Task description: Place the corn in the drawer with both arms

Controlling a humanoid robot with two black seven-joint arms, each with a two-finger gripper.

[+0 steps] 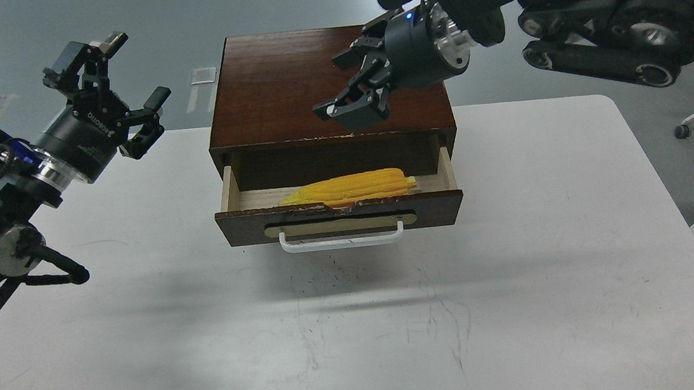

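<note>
While raised, right gripper spread.

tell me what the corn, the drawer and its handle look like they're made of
Corn: likely moulded plastic or rubber; uniform bright yellow, ridged kernel rows, slight sheen.
Drawer: wood; dark brown stained front chipped along its top edge, pale unfinished-looking boards inside.
Handle: smooth white bar, probably plastic or painted metal, cannot tell which, on a tan oval plate.
</note>
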